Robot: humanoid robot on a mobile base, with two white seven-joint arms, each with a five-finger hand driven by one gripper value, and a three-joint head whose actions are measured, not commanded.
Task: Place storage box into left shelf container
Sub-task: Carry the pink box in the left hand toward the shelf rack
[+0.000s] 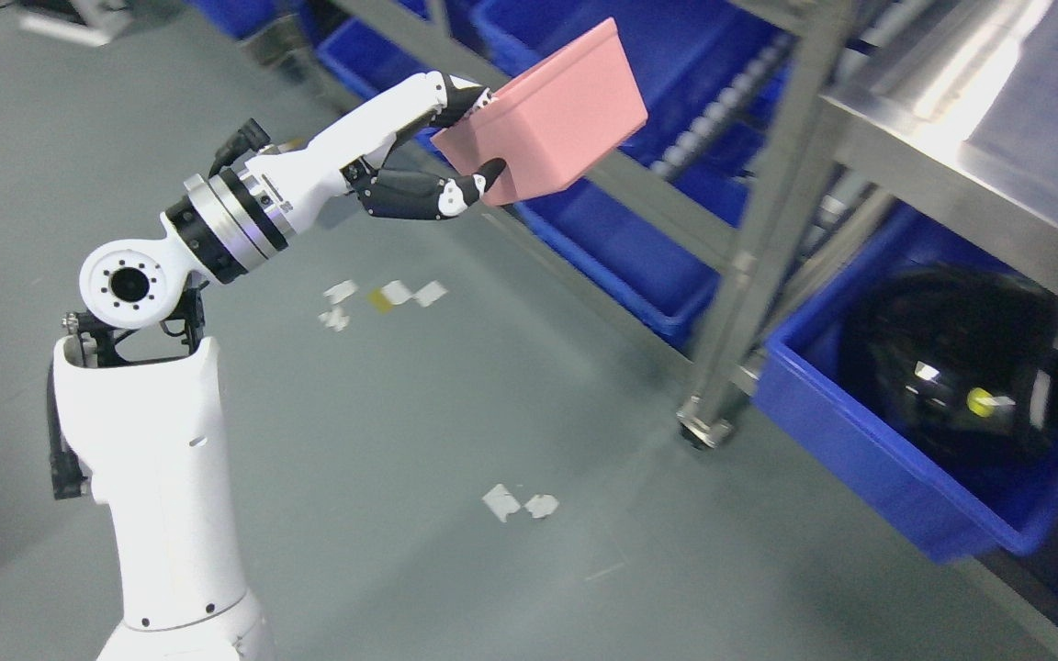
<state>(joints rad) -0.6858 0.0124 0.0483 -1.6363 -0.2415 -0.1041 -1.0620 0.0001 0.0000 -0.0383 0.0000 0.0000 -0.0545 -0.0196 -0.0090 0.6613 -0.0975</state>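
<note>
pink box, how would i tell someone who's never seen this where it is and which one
Find the metal shelf rack crossing the upper right, lined with blue bins. At its left end, the robot's white left arm reaches up and its left hand grips the pink box. It is the only pink, airborne container.

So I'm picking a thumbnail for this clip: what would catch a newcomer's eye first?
The pink storage box, held up tilted by the left hand at top centre, in front of the blue shelf bins. Next, the big white left arm rising from the lower left. Then the shiny black object in the blue bin at lower right.
</note>
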